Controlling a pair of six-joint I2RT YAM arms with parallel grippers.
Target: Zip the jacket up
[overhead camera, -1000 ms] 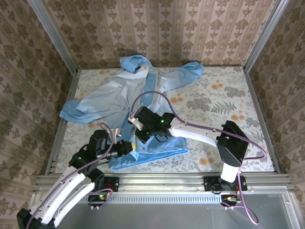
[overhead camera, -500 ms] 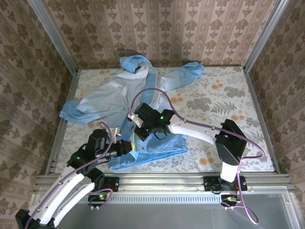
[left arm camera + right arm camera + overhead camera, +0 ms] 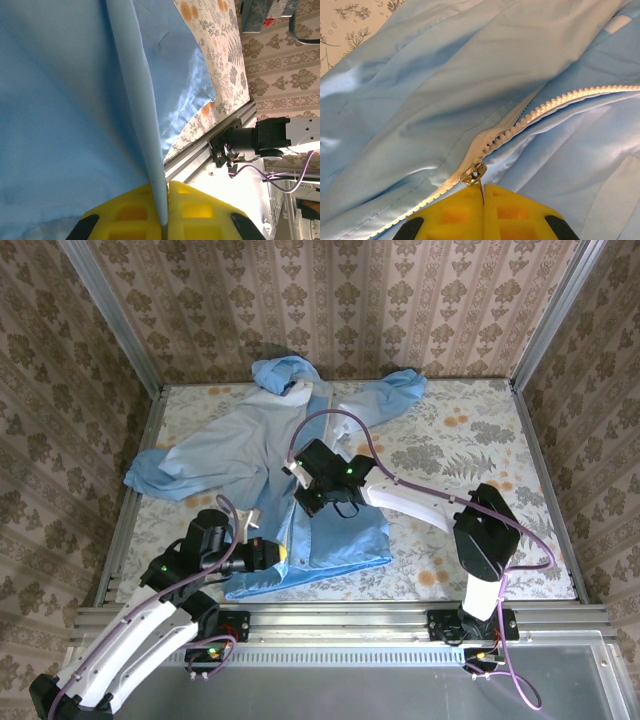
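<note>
Right pincer point(image 3: 483, 189) farther up jacket point(image 3: 215, 455) zipper point(image 3: 520, 121)

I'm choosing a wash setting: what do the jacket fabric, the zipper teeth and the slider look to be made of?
The jacket: thin woven synthetic, likely nylon or polyester, going by its satin sheen and sharp creases. The zipper teeth: whitish moulded plastic by the look, chunky and fairly matte. The slider: probably metal, given its silvery glint.
</note>
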